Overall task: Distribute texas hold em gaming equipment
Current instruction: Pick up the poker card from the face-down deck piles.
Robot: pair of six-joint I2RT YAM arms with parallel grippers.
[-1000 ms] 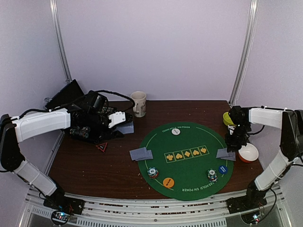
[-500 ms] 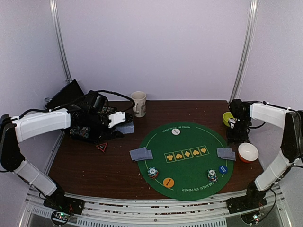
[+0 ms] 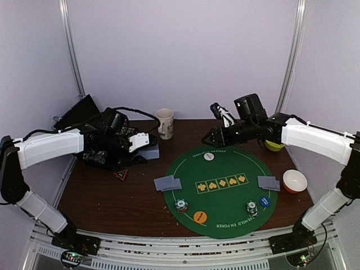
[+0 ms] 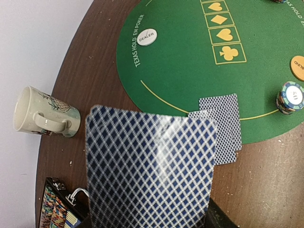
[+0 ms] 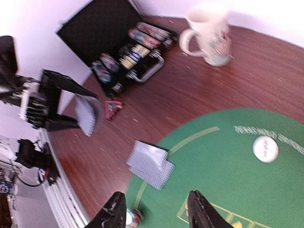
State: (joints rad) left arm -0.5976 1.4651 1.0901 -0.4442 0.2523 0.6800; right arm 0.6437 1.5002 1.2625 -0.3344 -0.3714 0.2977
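right tool (image 3: 211, 138) swung from white bowl (image 3: 295, 181) to far edge of green mat (image 3: 225, 216), jaws parted wider

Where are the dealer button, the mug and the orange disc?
dealer button (image 4: 147, 36), left wrist view, face centre.
mug (image 3: 165, 125), top external view, side wall.
orange disc (image 3: 200, 216), top external view, centre.

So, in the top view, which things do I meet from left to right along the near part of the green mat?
From the left: left chip stack → orange disc → right chip stack → blue disc.
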